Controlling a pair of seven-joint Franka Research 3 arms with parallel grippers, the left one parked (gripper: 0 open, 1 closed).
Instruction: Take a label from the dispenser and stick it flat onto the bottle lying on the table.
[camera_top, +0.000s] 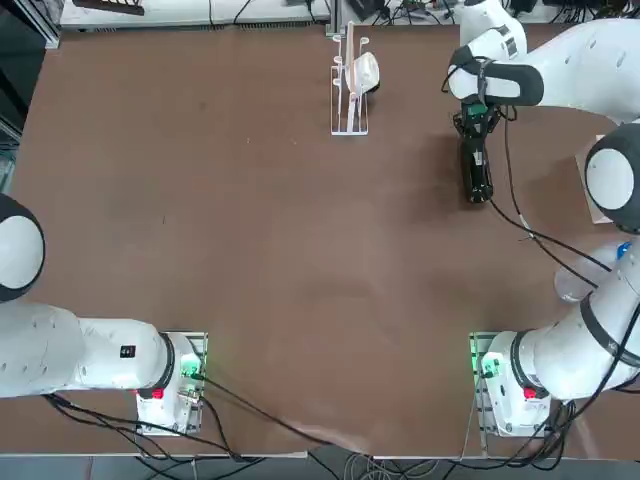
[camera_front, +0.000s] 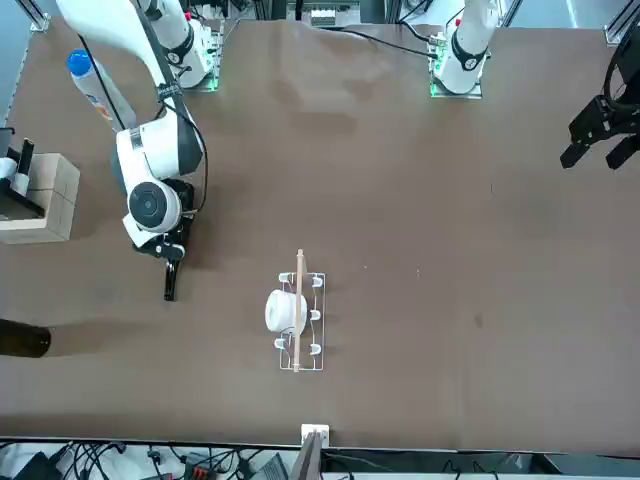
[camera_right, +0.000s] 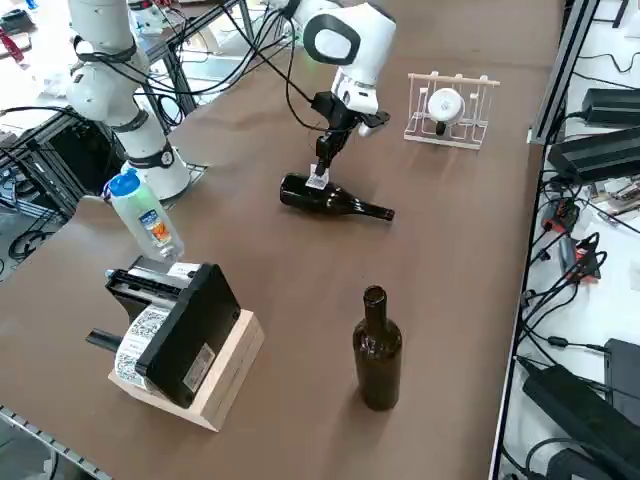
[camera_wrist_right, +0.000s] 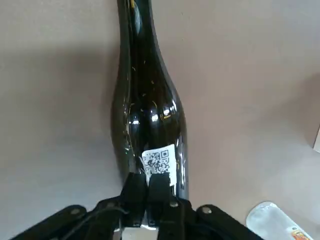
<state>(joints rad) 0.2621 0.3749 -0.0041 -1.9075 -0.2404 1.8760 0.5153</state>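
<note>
wrist view shows the right gripper with its two fingers pressed together, nipping the near edge of the label — a small white sticker with a dark printed code. the label lies on the body of the bottle, near its base end, and the fingertips sit right at the glass there. the bottle lies on its side on the brown table, its neck pointing away from the gripper.

from the right side, the gripper comes down steeply onto the bottle, with the label showing as a white fleck under the fingertips. the dispenser stands upright well beyond the bottle's neck end, apart from it, its white roll in the frame. nearer that camera, well apart from all this, stand a second dark bottle, a black printer on a wooden block, and a clear bottle with a blue cap.

from overhead the gripper covers part of the lying bottle — dispenser off to its left.
</note>
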